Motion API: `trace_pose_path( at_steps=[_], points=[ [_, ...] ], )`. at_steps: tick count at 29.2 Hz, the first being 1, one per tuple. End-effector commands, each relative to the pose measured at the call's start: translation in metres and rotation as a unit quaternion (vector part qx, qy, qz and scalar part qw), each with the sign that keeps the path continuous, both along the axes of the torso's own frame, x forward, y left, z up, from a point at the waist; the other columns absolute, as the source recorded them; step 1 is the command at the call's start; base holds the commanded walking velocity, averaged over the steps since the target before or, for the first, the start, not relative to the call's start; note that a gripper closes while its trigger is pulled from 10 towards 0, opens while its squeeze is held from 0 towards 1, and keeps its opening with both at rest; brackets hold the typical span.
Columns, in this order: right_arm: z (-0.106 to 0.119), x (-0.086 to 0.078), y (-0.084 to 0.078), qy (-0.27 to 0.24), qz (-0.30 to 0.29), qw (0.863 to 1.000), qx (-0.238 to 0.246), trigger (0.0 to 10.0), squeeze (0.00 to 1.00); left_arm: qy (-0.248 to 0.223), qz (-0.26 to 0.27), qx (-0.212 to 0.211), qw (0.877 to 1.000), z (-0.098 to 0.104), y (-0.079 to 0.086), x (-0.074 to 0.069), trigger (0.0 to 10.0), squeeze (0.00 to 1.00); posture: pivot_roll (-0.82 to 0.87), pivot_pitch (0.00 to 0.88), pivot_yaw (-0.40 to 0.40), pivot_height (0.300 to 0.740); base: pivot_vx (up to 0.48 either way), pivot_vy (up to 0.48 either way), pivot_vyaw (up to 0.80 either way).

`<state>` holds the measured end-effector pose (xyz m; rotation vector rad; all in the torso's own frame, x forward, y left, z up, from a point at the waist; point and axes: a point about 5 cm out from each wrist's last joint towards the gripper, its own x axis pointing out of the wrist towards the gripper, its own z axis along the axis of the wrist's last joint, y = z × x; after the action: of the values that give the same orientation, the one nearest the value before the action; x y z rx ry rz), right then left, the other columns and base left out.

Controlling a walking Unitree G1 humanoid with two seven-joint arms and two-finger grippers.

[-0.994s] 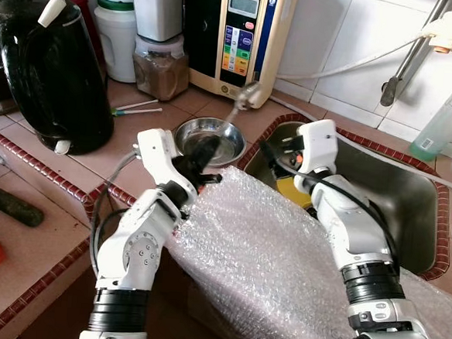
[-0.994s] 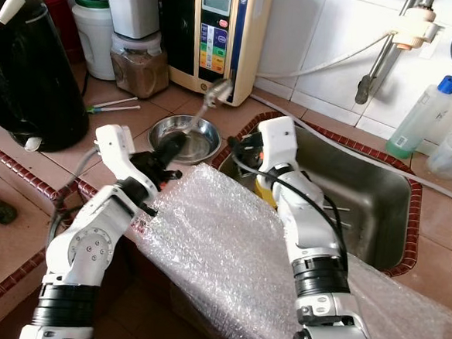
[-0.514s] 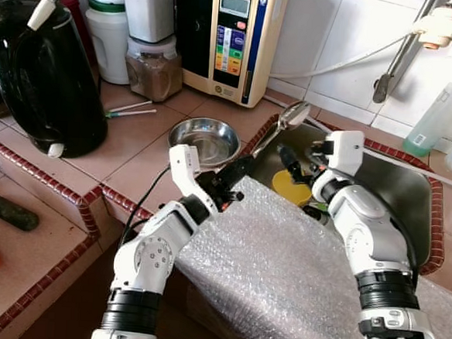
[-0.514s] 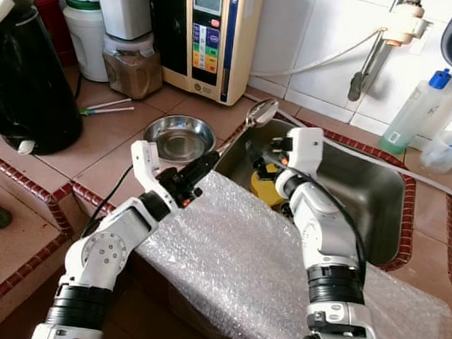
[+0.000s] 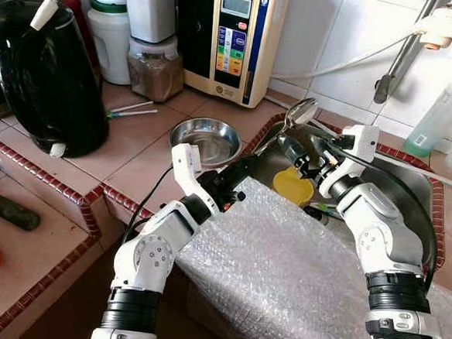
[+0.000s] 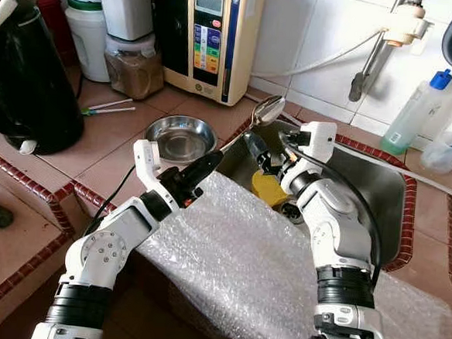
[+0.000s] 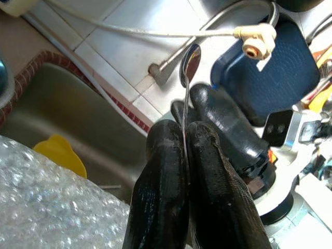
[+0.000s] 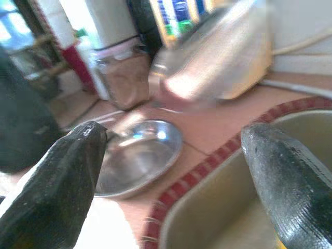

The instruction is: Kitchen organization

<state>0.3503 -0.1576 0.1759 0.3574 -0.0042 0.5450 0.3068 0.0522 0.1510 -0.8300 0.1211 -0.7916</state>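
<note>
Head stereo pair looking down, wrist cameras close along jaws

Metal spoon held up over the sink's left end.

The spoon [image 5: 285, 123] is shiny steel with a thin, straight handle and an oval bowl. It stands tilted, bowl uppermost, leaning away toward the tiled wall. The lower end of its handle is pinched between the closed black fingers of the left tool [image 5: 240, 170], seen edge-on in the left wrist view. The spread fingers of the right tool [image 5: 300, 158] sit just beside its handle, below the bowl; contact cannot be made out.
</note>
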Motion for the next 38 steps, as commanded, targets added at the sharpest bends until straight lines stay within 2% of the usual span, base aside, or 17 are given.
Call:
trace_pose_path(
  at_steps=[1, 7, 11, 12, 13, 14, 19, 38],
  points=[
    [0.006, -0.002, 0.007, -0.005, 0.026, 0.999, 0.026, 10.0, 0.0, -0.011, -0.023, -0.004, 1.0, 0.005, -0.007, -0.003, 0.0, 0.0, -0.04, 0.0, -0.003, 0.74, 0.0, 0.0, 0.0],
    [0.0, -0.001, 0.013, 0.018, 0.027, 0.997, 0.073, 10.0, 0.0, -0.017, -0.036, -0.01, 0.999, 0.007, -0.008, -0.004, 0.0, 0.0, -0.04, 0.0, -0.001, 0.74, 0.0, 0.0, 0.0],
    [-0.001, 0.002, 0.017, 0.022, 0.024, 0.996, 0.079, 10.0, 0.0, -0.019, -0.047, -0.009, 0.999, 0.007, -0.009, -0.005, 0.0, 0.0, -0.03, 0.0, -0.003, 0.74, 0.0, 0.0, 0.0],
    [-0.001, 0.004, 0.018, 0.022, 0.019, 0.996, 0.085, 4.9, 0.0, -0.021, -0.049, -0.009, 0.999, 0.008, -0.01, -0.005, 0.0, 0.0, -0.03, 0.0, -0.003, 0.74, 0.0, 0.0, 0.0],
    [0.001, 0.006, 0.018, 0.022, 0.013, 0.995, 0.092, 4.9, 0.0, -0.023, -0.052, -0.008, 0.998, 0.008, -0.01, -0.005, 0.0, 0.0, -0.03, 0.0, -0.003, 0.74, 0.0, 0.0, 0.0],
    [0.002, 0.007, 0.017, 0.019, 0.006, 0.995, 0.093, 0.0, 0.0, -0.022, -0.051, -0.008, 0.998, 0.008, -0.009, -0.005, 0.0, 0.0, -0.03, 0.0, -0.004, 0.74, 0.0, 0.0, 0.0],
    [0.008, 0.014, 0.011, 0.019, -0.015, 0.992, 0.124, 0.0, 0.0, -0.019, -0.05, -0.006, 0.999, 0.007, -0.006, -0.005, 0.0, 0.0, -0.02, 0.0, -0.006, 0.74, 0.0, 0.0, 0.0],
    [0.0, 0.017, 0.009, 0.032, -0.03, 0.989, 0.139, 0.0, 0.0, -0.021, -0.056, -0.002, 0.998, 0.006, -0.007, -0.007, 0.0, 0.0, -0.02, 0.0, -0.001, 0.74, 0.0, 0.0, 0.0]
  ],
)
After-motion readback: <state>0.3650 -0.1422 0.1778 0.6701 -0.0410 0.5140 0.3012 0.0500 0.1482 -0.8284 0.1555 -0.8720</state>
